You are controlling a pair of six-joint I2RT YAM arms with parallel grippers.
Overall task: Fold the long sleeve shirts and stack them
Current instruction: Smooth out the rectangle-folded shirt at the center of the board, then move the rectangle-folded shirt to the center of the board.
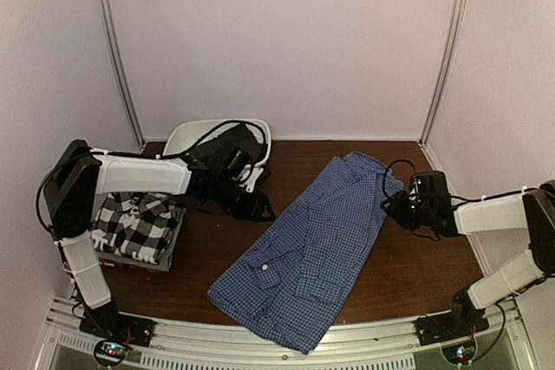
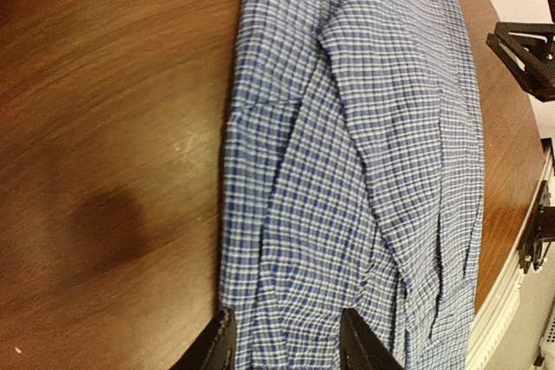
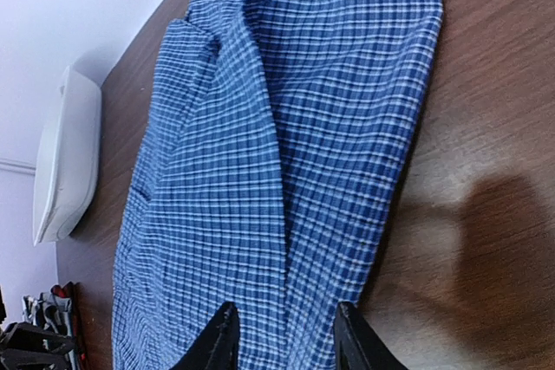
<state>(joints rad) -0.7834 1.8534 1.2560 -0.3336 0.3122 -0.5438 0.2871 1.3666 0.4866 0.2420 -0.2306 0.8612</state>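
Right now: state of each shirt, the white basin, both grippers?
Blue-and-white fine-check cloth shirt: flat on table, sides folded in.
Black-and-white plaid cloth shirt: folded, at left edge.
White oval plastic basin: upright, inside partly hidden.
Left gripper: open, over shirt.
Right gripper: open, over shirt.

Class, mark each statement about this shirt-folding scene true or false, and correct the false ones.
1. The blue check shirt lies on the table. True.
2. The white basin stands at the near edge, by the arm bases. False: it stands at the far edge, towards the left.
3. The plaid shirt lies folded on top of a pile at the left. True.
4. The left tool and the right tool are both shut. False: each wrist view shows the fingers apart, at the blue check shirt.
5. The blue check shirt hangs partly in the white basin. False: the two lie apart.
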